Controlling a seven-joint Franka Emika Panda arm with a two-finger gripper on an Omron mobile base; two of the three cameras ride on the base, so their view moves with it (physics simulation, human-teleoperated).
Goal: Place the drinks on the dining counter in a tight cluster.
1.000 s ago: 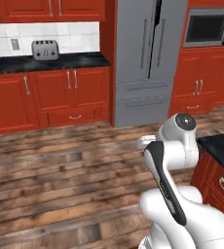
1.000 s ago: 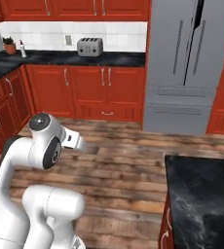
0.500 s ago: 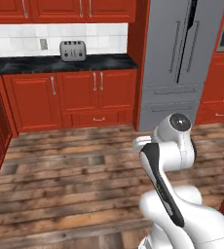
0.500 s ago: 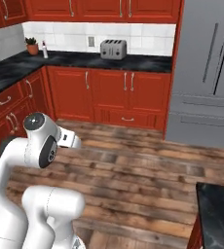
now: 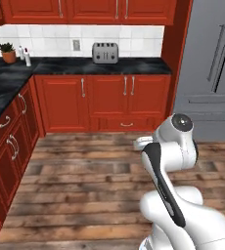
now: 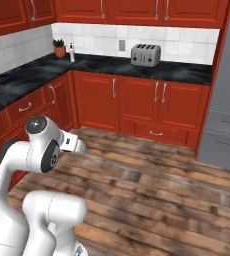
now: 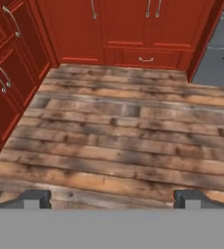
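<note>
The drinks and the dining counter are out of view. My gripper is open in the hand view, its two dark fingertips wide apart with nothing between them. It hangs over bare wooden floor and points toward the red base cabinets. The white arm is folded up close above the base, and it also shows in the right base view.
A narrow black worktop backed by white tiles runs around the corner. On it stand a silver toaster, a potted plant and small white bottles. Red cabinets stand below it, and a grey fridge is on the right.
The whole picture has slid to the right, so the base has turned left. The fridge has gone to the right edge, and the black slab has left the views. The gripper stays open.
</note>
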